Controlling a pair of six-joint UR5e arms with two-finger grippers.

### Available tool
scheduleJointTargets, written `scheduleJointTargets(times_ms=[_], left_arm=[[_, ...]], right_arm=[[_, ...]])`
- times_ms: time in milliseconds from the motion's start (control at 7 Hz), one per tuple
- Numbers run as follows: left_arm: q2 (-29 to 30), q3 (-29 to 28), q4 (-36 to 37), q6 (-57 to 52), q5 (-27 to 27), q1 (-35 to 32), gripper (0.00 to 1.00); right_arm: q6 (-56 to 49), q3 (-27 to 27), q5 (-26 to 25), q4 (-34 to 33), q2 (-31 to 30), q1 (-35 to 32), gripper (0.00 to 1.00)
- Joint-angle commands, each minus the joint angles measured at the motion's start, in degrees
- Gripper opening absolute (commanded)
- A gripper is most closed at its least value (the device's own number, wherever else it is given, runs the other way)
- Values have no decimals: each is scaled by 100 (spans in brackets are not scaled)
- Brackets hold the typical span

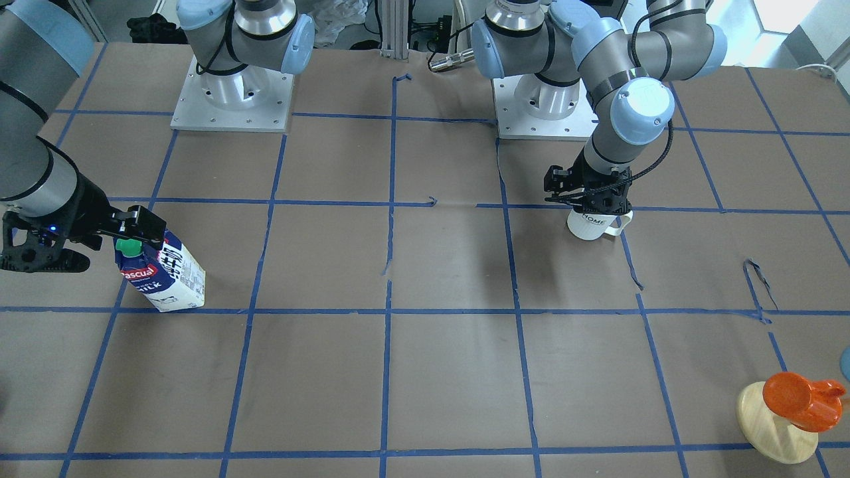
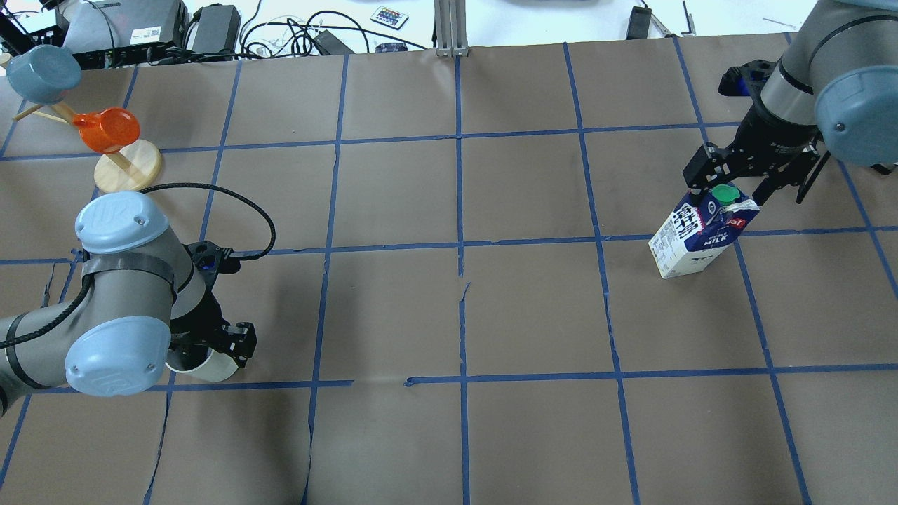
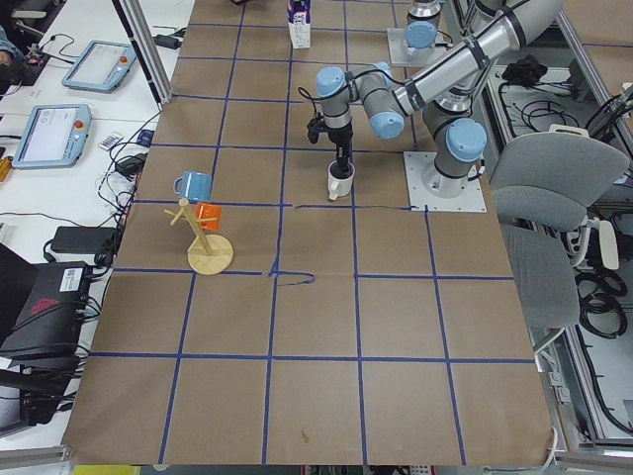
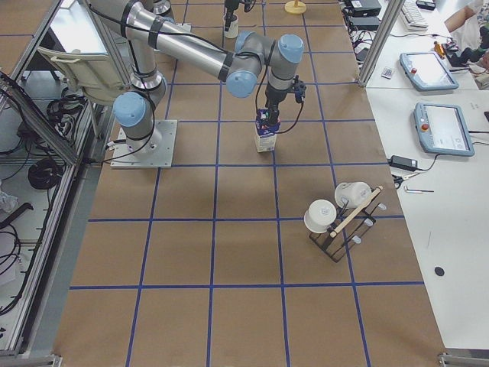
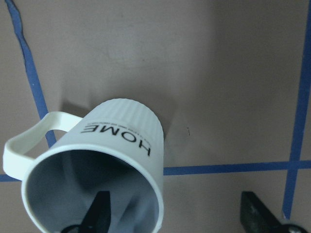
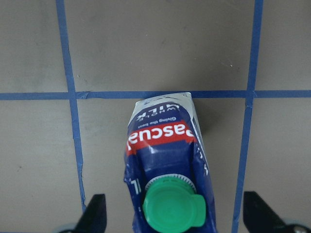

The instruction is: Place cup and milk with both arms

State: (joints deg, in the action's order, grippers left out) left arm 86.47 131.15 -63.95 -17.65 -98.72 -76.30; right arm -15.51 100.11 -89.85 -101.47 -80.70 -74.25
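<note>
The white ribbed "HOME" cup (image 1: pixel 595 226) stands on the brown table paper under my left gripper (image 1: pixel 591 199). In the left wrist view one finger (image 5: pixel 99 208) is inside the cup (image 5: pixel 121 141) and the other finger stands well outside it, so the gripper is open across the wall. The blue and white milk carton (image 1: pixel 166 275) with a green cap stands upright on the table. My right gripper (image 1: pixel 129 232) is open around its top. In the right wrist view the carton (image 6: pixel 165 141) sits between the fingers with gaps on both sides.
A wooden stand (image 2: pixel 128 174) with an orange cup (image 2: pixel 105 130) and a blue cup (image 2: pixel 38 70) is at the far left corner. A black rack with white cups (image 4: pixel 336 218) stands toward the table's right end. Arm bases (image 1: pixel 232 99) are bolted at the robot's edge.
</note>
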Motion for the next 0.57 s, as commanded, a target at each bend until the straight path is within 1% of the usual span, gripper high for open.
scheduleJointTargets(times_ms=[0,143,429], left_arm=[[-7,-37,23,-2,-51,1,0],[1,-115,23,-2,-86,1,0],[-25,-265,41,-2,-104,-7,0]], right_arm=[[-5,26,12,-39,1,-1,83],[-5,26,12,-109,19,-1,67],[-22,26,3,-153,19,-1,43]])
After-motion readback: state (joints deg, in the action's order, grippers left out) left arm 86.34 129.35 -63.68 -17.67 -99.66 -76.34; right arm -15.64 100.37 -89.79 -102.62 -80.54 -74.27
